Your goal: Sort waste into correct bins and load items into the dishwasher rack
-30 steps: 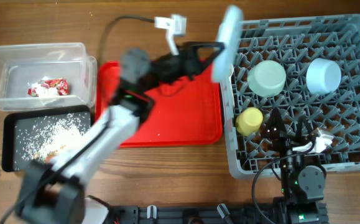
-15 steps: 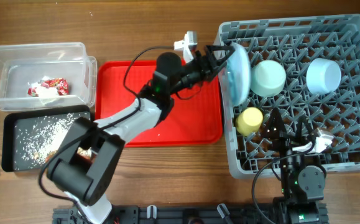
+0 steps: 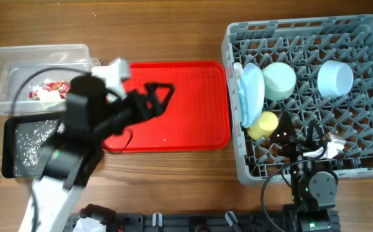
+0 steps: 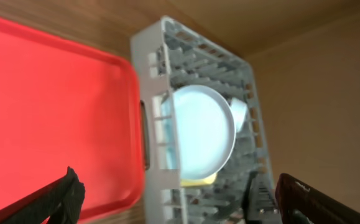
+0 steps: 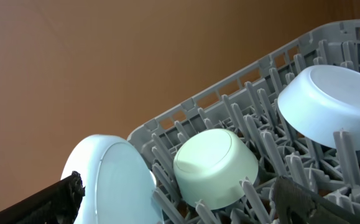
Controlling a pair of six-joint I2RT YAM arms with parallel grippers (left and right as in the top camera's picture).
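Grey plastic lattice marks the dishwasher rack (image 3: pixel 366 154), which fills the 3 o'clock side of the overhead view. It holds five items, counting a small white one by the plate. One round light-blue plate (image 3: pixel 252 93) stands on edge in the row at the rack's 9 o'clock side. One pale green bowl (image 3: pixel 277 80) sits just beside the plate, and one light-blue bowl (image 3: pixel 335 77) sits toward the rack's 1 o'clock. One yellow cup (image 3: pixel 262 124) lies at the plate's 6 o'clock.

There are two bins. The clear tub (image 3: pixel 19 77) at 10 o'clock holds one red wrapper (image 3: pixel 46 90), its print too small to read. The black tray (image 3: pixel 12 145) at 8 o'clock is strewn with whitish rice (image 3: pixel 28 145). The flat red serving tray (image 3: pixel 192 109) lies between the bins and the rack.

The left gripper (image 3: pixel 167 98) is above the serving tray's 9 o'clock half, with its jaws wide apart and nothing between them. The right gripper (image 3: pixel 299 136) is at the rack's 6 o'clock, its jaws also spread.

Only the overhead shows the bins. The left wrist view shows the plate's round face, which is edge-on from above. The right wrist view shows both bowls bottom-up among the pegs.
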